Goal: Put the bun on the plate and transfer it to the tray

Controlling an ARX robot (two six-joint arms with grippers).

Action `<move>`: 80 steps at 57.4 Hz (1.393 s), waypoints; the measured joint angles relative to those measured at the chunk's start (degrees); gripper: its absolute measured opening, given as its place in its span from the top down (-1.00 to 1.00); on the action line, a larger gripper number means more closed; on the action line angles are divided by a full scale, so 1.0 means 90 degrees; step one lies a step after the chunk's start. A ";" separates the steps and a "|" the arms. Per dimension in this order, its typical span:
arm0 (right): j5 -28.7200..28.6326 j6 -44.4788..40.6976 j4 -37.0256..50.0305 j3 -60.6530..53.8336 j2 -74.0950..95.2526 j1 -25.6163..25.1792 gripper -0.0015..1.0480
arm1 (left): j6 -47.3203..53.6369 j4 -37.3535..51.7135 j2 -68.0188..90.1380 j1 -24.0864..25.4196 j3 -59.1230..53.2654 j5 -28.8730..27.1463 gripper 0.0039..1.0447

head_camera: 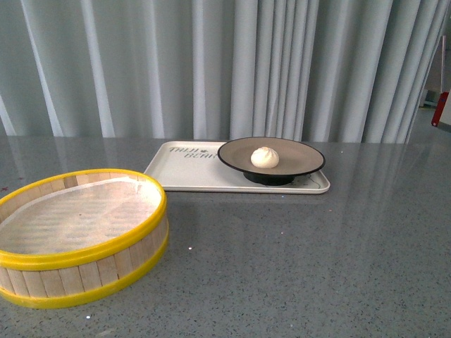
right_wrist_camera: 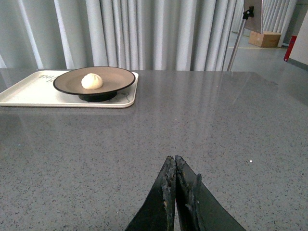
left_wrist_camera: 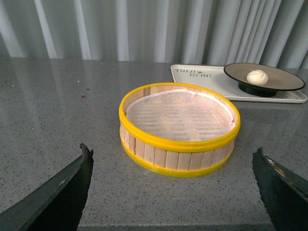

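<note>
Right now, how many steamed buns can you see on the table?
1. The steamed bun sits on the brown plate, which stands on the cream tray. The yellow-rimmed steamer basket holds none, and nothing else here could hide another.

Bun (left_wrist_camera: 257, 77) on plate (left_wrist_camera: 284, 82) on tray (left_wrist_camera: 202, 79), steamer basket (left_wrist_camera: 179, 129) nearer, between wide-apart left pincer (left_wrist_camera: 173, 192) fingers.

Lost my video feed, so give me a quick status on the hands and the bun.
Left hand open, right hand shut, both empty. Small white pleated bun on brown black-rimmed plate, plate on cream rectangular tray. Nothing in the way.
</note>
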 joint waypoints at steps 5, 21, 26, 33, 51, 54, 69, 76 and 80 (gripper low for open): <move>-0.0002 0.0000 -0.0262 0.0000 -0.0265 0.0000 0.96 | 0.0000 0.0000 0.0000 0.0000 0.0000 0.0000 -0.88; -0.0002 0.0000 -0.0814 0.0000 -0.0833 0.0000 0.96 | 0.0000 0.0000 0.0000 0.0000 0.0000 0.0000 -0.88; 0.0000 0.0000 -0.0962 0.0000 -0.0971 0.0000 0.96 | 0.0000 0.0000 0.0000 0.0000 0.0000 0.0000 -0.88; 0.0000 0.0000 -0.1144 0.0000 -0.1156 0.0000 0.96 | 0.0000 0.0000 0.0000 0.0000 0.0000 0.0000 -0.88; -0.0010 0.0000 -0.2331 0.0002 -0.2302 0.0000 0.96 | 0.0000 0.0000 -0.0002 0.0000 0.0000 0.0005 -0.88; -0.0010 0.0000 -0.2334 0.0002 -0.2302 0.0000 0.96 | 0.0000 0.0000 0.0000 0.0000 0.0000 0.0002 -0.88; -0.0010 0.0000 -0.2339 0.0002 -0.2302 0.0000 0.29 | 0.0000 0.0000 0.0000 0.0000 0.0000 0.0002 -0.88; -0.0010 0.0000 -0.2339 0.0002 -0.2305 0.0000 -0.12 | 0.0000 0.0000 0.0000 0.0000 0.0000 0.0002 -0.88; -0.0010 0.0000 -0.2339 0.0002 -0.2305 0.0000 -0.41 | 0.0000 0.0000 0.0000 0.0000 0.0000 0.0002 -0.88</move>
